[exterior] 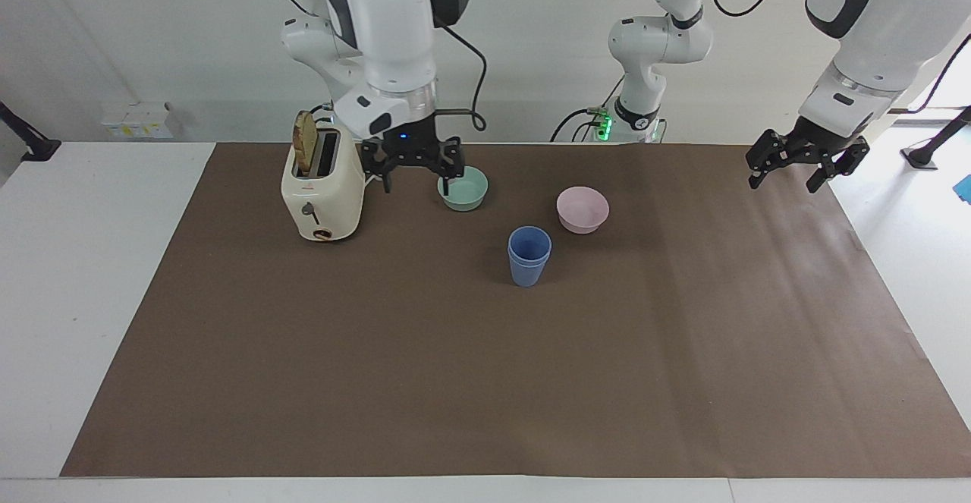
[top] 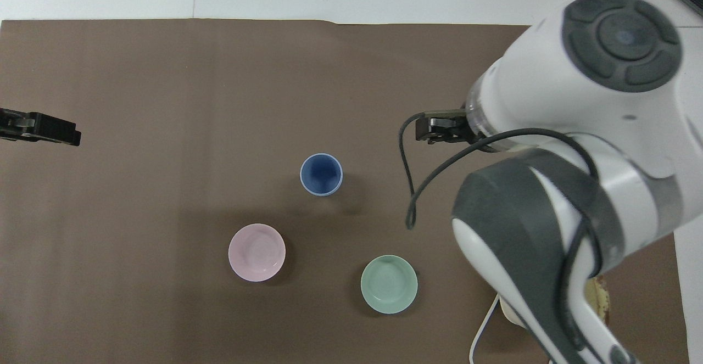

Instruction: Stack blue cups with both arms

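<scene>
The blue cups [exterior: 529, 256] stand nested, one inside the other, mid-worktop [exterior: 485, 381], just beside the pink bowl [exterior: 582, 209] and clear of both hands. The right hand [exterior: 413, 163] hangs empty, fingers apart, between the toaster [exterior: 322, 188] and the green bowl [exterior: 463, 188]. The left hand [exterior: 806, 158] waits with fingers spread at its own end. From overhead the right arm hides the toaster; only the facing view shows it.

The blue cups [top: 321, 174] stand nested as one stack on the brown mat [top: 165, 78], free of both arms. Nearer the robots sit the pink bowl [top: 256, 252] and the mint-green bowl [top: 389, 284]. The left gripper [top: 41, 127] waits at the mat's edge.
</scene>
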Available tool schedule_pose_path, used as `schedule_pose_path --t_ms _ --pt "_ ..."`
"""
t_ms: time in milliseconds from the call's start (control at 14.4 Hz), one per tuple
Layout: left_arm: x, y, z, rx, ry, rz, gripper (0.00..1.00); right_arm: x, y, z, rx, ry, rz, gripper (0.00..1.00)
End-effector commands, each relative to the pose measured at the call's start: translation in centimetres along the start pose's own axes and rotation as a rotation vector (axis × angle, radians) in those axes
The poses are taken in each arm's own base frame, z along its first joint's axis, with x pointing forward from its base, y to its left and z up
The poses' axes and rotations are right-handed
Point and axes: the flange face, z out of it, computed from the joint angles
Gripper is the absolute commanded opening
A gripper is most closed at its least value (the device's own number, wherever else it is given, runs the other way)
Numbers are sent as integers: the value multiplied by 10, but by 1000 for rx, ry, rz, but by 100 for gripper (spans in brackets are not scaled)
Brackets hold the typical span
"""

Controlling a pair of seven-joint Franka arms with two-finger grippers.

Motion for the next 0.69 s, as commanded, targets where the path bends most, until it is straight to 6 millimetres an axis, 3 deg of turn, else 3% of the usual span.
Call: schedule_pose_path --t_ms 0,347,486,625 --pt "0 -1 -4 3 -7 0 100 -2 31 -20 -19 -26 -36 100" --pt "0 -1 -4 3 -7 0 100 0 98 -41 -7 -27 -76 100" --pt "0 -1 -4 3 -7 0 100 1 136 -37 48 -53 -24 100" --pt "0 0 -4 3 -7 1 100 -1 149 -35 59 -59 -18 100"
